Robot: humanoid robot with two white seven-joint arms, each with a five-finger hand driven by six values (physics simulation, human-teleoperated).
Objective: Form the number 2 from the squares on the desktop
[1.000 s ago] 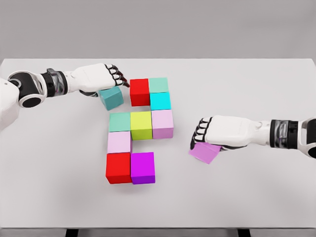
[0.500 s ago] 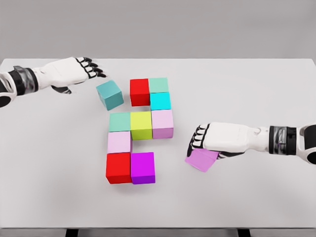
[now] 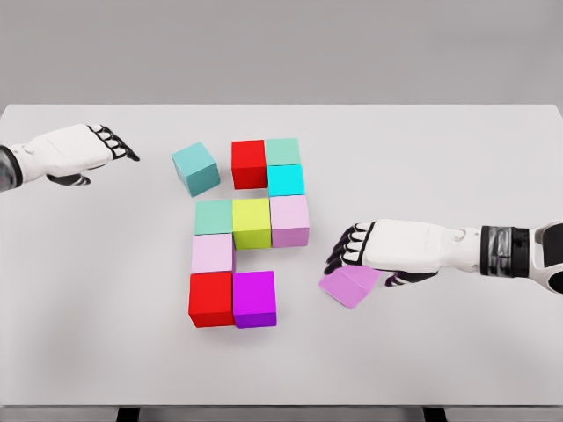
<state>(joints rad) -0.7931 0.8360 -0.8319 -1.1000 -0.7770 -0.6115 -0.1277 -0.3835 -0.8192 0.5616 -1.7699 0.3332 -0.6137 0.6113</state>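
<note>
The right hand (image 3: 378,249) curled its fingers (image 3: 345,251) over a tilted violet square (image 3: 348,286) lying beneath them, right of the assembled squares (image 3: 252,231). The left hand (image 3: 75,149), fingers relaxed, held nothing.

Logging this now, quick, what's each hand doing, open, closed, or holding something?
Left hand: open, holding nothing, away from the teal cube.
Right hand: on the light purple cube; grasp cannot be told.

Just a plain white table (image 3: 457,149), pretty wide, filling most of the view. Matte top, soft shadows on it. Flat grey wall (image 3: 281,48) behind the far edge. Down below the near edge, a dark strip with a couple of black legs (image 3: 128,414) poking out.
</note>
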